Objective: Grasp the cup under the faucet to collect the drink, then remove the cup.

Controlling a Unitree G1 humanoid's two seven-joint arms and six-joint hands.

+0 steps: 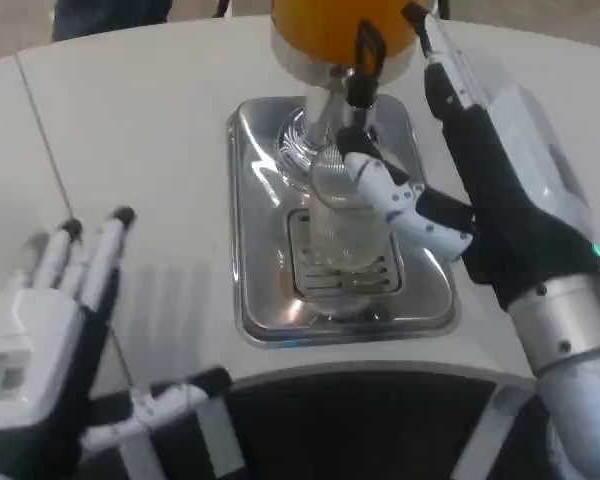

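A clear ribbed cup stands on the grate of the chrome drip tray, under the black faucet of the orange drink dispenser. My right hand reaches in from the right; its thumb and the other fingers are spread above the cup, near the faucet, and it does not hold the cup. My left hand hovers above the table at the lower left with its fingers stretched out and nothing in it. No stream of drink can be made out.
The white table curves along its near edge by my body. The dispenser's chrome pedestal rises at the tray's back. Bare tabletop lies left of the tray.
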